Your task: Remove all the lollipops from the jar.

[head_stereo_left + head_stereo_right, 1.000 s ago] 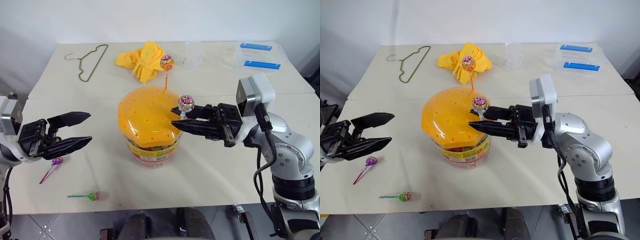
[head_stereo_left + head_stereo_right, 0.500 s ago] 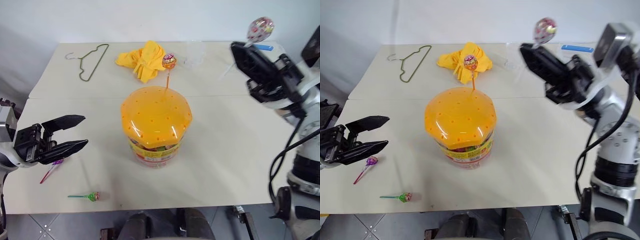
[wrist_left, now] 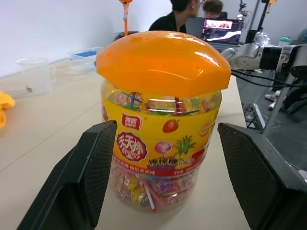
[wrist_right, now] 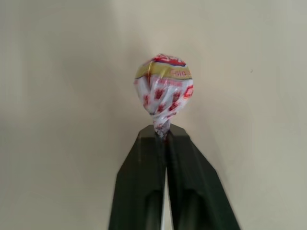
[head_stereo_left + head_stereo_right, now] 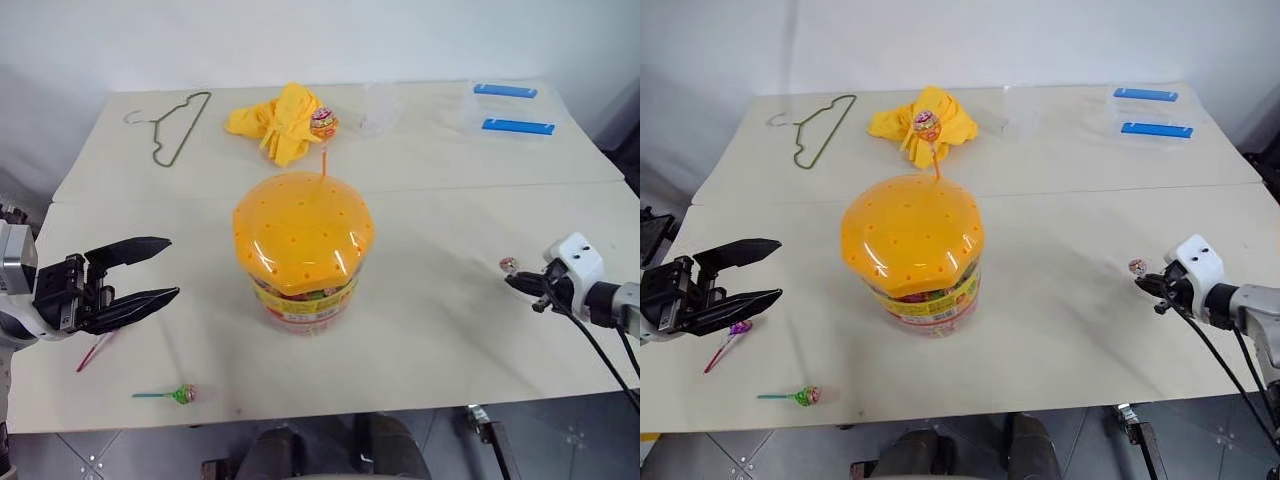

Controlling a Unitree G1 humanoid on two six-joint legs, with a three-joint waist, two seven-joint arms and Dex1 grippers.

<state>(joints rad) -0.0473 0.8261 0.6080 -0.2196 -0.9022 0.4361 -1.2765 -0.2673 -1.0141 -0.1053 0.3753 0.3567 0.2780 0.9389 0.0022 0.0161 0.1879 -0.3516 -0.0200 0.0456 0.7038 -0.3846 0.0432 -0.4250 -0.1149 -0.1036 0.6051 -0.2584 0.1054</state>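
The jar (image 5: 303,245) stands upright near the middle of the bench (image 5: 450,330), a wide clear tub with a yellow and red label and an orange domed lid (image 5: 303,222) dotted with small holes. Through the clear wall in the left wrist view many wrapped candies can be seen, but they are packed so close that single ones are hard to tell apart. One orange lollipop (image 5: 322,122) stands up on its stick from the far edge of the lid; where the stick enters is too small to make out. The right end effector (image 4: 165,132) has its two black fingers pressed together on the neck of a white and red lollipop (image 4: 164,86), just under the wrapped ball, so the stick is hidden between the fingers. In the head views this end effector is near the right edge of the bench, and whether the candy touches the surface cannot be told. The left end effector (image 5: 150,270) is spread wide and holds nothing; it hangs over the left part of the bench, pointing toward the jar but apart from it. Below it lies a purple lollipop (image 5: 737,329), partly covered by the fingers in the left eye view. A green lollipop (image 5: 183,393) lies near the front edge. Toward the far edge are a yellow cloth (image 5: 278,120), a wire hanger (image 5: 175,125), a clear plastic cup (image 5: 380,110) and clear boxes with blue strips (image 5: 508,108).
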